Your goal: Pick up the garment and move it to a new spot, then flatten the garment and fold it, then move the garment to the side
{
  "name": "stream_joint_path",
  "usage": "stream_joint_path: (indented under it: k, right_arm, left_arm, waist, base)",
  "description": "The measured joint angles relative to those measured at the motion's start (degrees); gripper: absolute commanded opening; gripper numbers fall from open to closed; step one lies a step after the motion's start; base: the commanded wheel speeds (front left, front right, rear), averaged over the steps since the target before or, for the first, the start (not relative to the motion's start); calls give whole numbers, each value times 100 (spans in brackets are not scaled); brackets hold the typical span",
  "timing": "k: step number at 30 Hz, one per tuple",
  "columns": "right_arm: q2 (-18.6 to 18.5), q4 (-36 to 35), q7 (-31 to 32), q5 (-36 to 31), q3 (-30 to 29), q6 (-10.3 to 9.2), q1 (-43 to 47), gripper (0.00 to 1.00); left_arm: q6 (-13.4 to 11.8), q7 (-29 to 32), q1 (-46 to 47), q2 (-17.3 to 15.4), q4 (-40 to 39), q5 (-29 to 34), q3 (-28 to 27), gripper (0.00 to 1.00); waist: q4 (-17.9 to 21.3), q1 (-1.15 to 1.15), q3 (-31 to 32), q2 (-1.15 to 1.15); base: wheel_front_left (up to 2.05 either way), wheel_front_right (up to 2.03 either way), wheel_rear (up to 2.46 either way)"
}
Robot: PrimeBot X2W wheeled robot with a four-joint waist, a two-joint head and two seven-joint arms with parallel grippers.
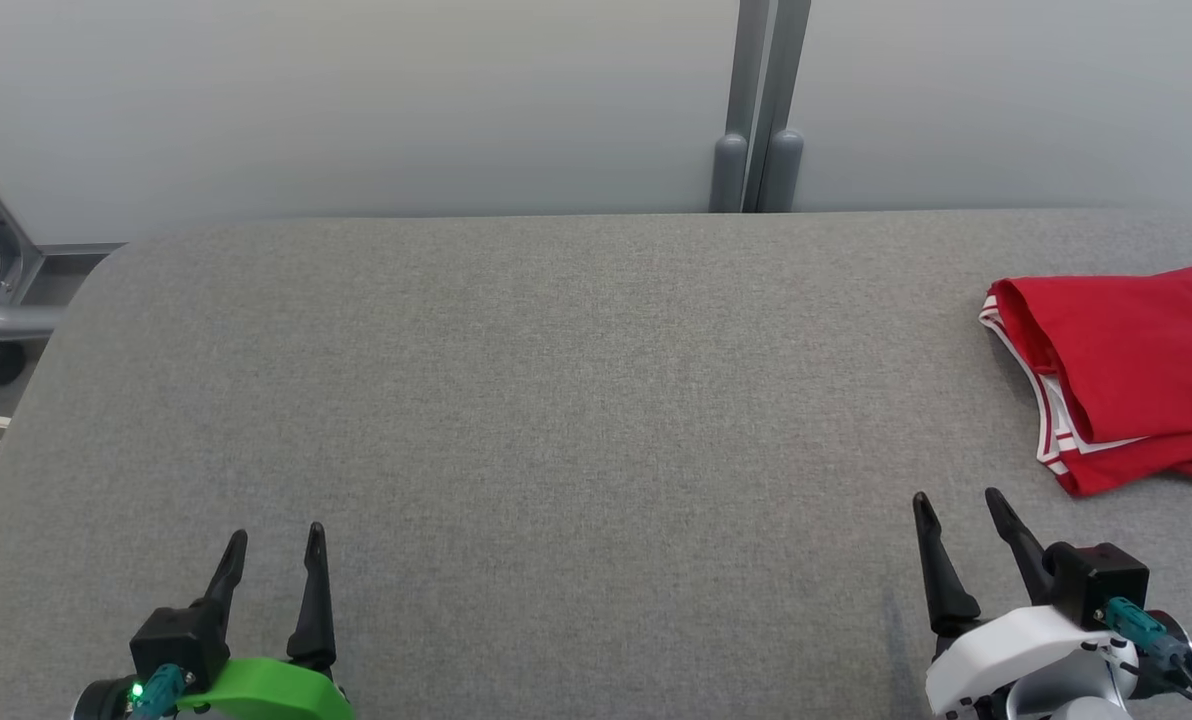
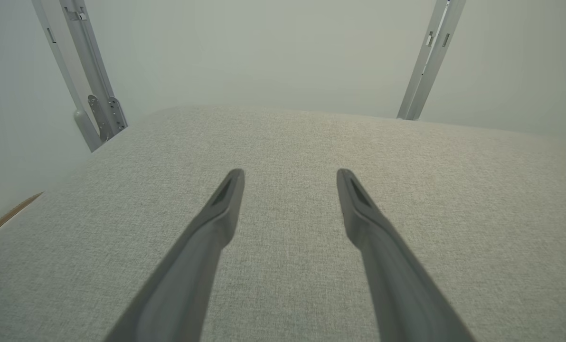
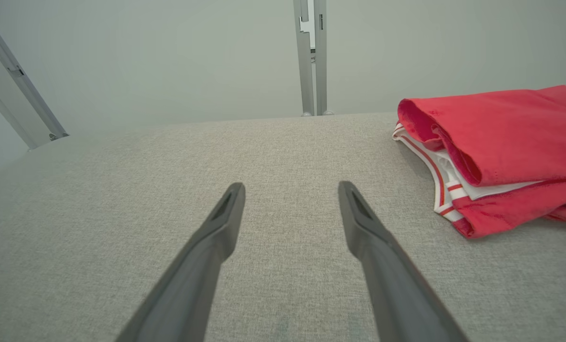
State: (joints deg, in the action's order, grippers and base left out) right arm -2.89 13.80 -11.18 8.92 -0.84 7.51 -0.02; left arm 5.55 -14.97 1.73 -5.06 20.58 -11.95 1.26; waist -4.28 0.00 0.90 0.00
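A wide grey fabric table is stretching across the scene. The folded red garment with white trim is lying at the table's right side, near the right gripper but not touching it. The right gripper and the left gripper are both hovering low over the table with fingers spread apart, holding nothing.

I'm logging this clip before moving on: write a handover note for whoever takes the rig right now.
Left pincer: open, empty, above the grey fabric-covered table.
Right pincer: open, empty, touching nothing.
Red cloth garment with white striped trim: folded, lying at the table's right edge.
Done: folding and moving aside, apparently.
Left: likely nothing; check the fold.
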Motion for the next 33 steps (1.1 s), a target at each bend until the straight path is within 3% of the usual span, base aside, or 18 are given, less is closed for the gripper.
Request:
stream_joint_path:
  k: [1,2,7,33]
  right_arm:
    - [0,5,0,8,3,0,-1,100]
    - [4,38,0,10,3,0,7,0]
    - [49,271,35,57,-3,0,153,0]
    - [51,23,691,2705,-434,0,160,0]
  left_arm:
    - [0,0,0,1,11,2,-5,100]
    - [0,3,-4,5,40,4,0,0]
    - [0,66,-91,71,281,-32,20,0]
    - [49,597,10,109,38,-2598,63,0]
  waist:
    - [-1,0,1,0]
    - [-1,0,2,0]
    - [2,0,0,0]
    - [92,0,-23,0]
  base:
    - [0,0,0]
    - [0,0,0]
    - [0,0,0]
    - [0,0,0]
